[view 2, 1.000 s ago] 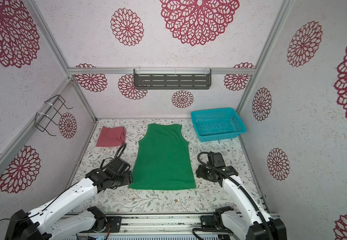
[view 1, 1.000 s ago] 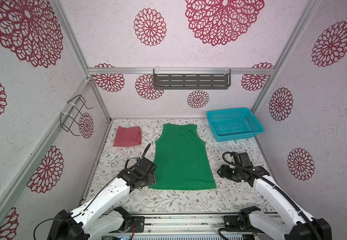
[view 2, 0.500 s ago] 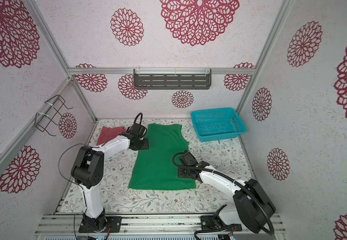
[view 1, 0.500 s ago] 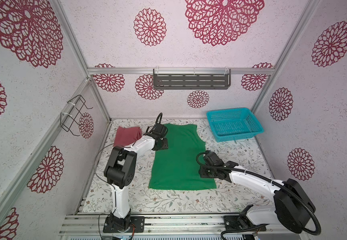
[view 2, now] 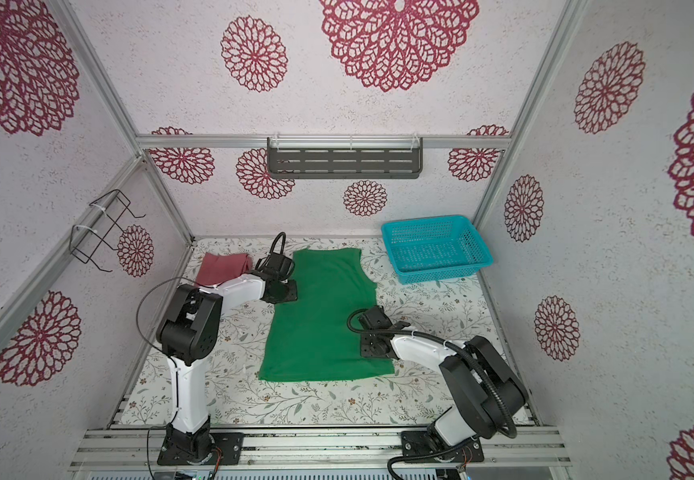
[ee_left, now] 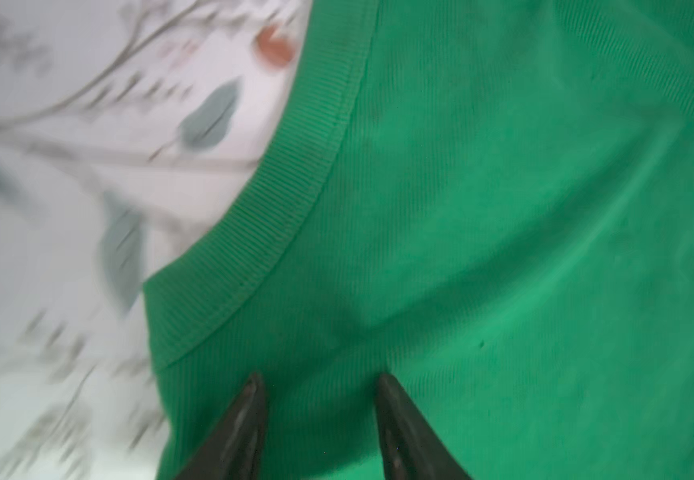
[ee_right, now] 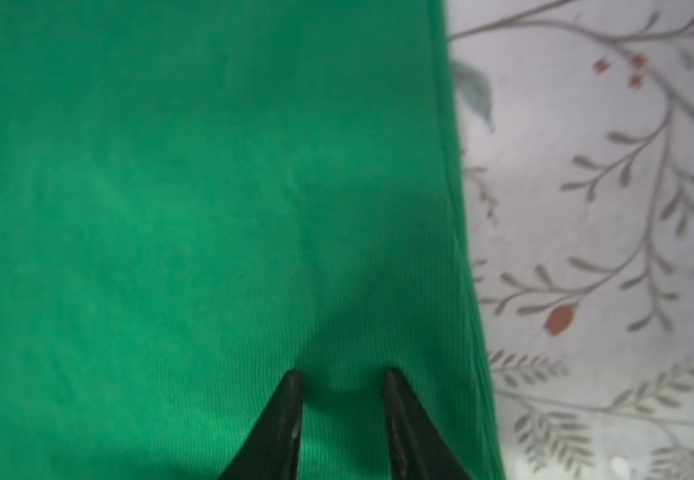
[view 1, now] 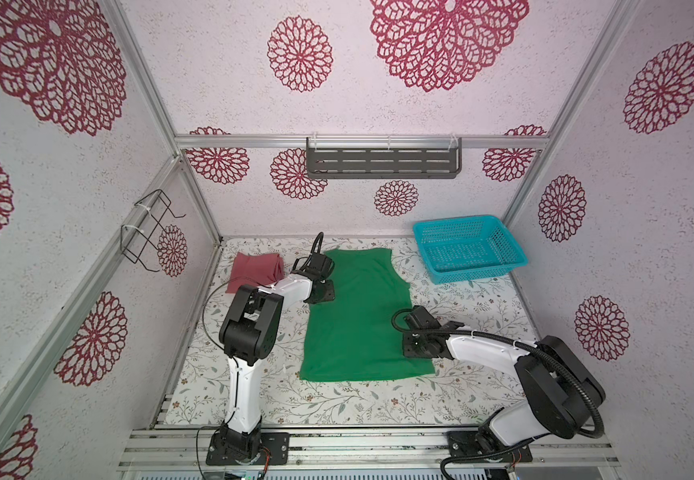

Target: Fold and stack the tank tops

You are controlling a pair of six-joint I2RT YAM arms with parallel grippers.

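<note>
Bright green sleeveless cloth tank top (view 1: 357,316) lies flat and unfolded in the middle of the flowered table cover (view 1: 337,399), with the shoulders to the far side and the hem to the near side, in the same place as one second ago. At that time both arms were drawn back beside its near corners. Now the left gripper (ee_left: 318,380) is at the far left, just inside the ribbed armhole edge, and the right gripper (ee_right: 343,374) is just inside the straight right side edge, nearer to the hem. Both pairs of jaws stand apart, with the fingertips (ee_left: 253,386) down on the green cloth; between the right tips a small bump of cloth rises. The dusty pink-red tank top (view 1: 255,268) lies folded at the far left, just beside the left arm and apart from the green one. The turquoise plastic mesh basket (view 1: 474,270) stands at the far right, apart from the green shoulder. Bare cover is free along the near hem and to the right of the green cloth.
</note>
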